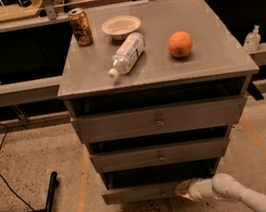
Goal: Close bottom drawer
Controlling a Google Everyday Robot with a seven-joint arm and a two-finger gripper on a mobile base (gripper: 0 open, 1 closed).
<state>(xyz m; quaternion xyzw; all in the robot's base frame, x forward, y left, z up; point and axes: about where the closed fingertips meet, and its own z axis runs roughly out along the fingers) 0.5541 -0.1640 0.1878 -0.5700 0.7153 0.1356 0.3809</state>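
Observation:
The grey cabinet (216, 58) has three drawers, all pulled out a little. The bottom drawer (137, 193) is the lowest and narrowest, with a flat grey front just above the floor. My gripper (184, 190) is at the end of the white arm (228, 191) that comes in from the lower right. Its tan tip is against the right part of the bottom drawer's front. A dark gap shows above that front.
The top drawer (126, 124) and middle drawer (127, 159) stick out above the gripper. On the cabinet top lie a can (80, 27), a bowl (120, 26), a water bottle (125, 54) and an orange (180, 44). A black pole (48, 211) and cables lie on the floor at the left.

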